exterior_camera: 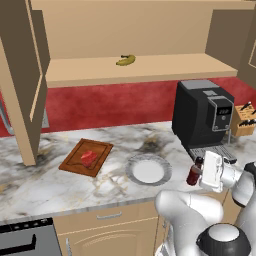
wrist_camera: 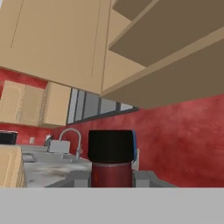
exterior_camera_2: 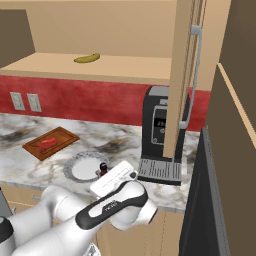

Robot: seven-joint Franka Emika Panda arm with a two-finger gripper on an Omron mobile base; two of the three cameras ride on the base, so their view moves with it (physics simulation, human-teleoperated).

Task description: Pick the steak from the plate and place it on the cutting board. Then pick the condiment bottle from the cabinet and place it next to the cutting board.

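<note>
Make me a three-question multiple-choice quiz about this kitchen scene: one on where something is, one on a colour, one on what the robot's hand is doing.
1. Where is the steak?
A. on the plate
B. on the cutting board
C. on the cabinet shelf

2. What colour is the bottle's cap?
A. black
B. yellow
C. white

3. What is the hand doing?
A. hanging open with nothing in it
B. gripping the banana
C. closed on the bottle

Answers:
1 B: the steak lies on the cutting board, and the plate is bare.
2 A: the hand view shows a black cap on the bottle.
3 C: the hand has the bottle between its fingers, above the counter beside the coffee machine; the banana lies on the shelf.
</note>
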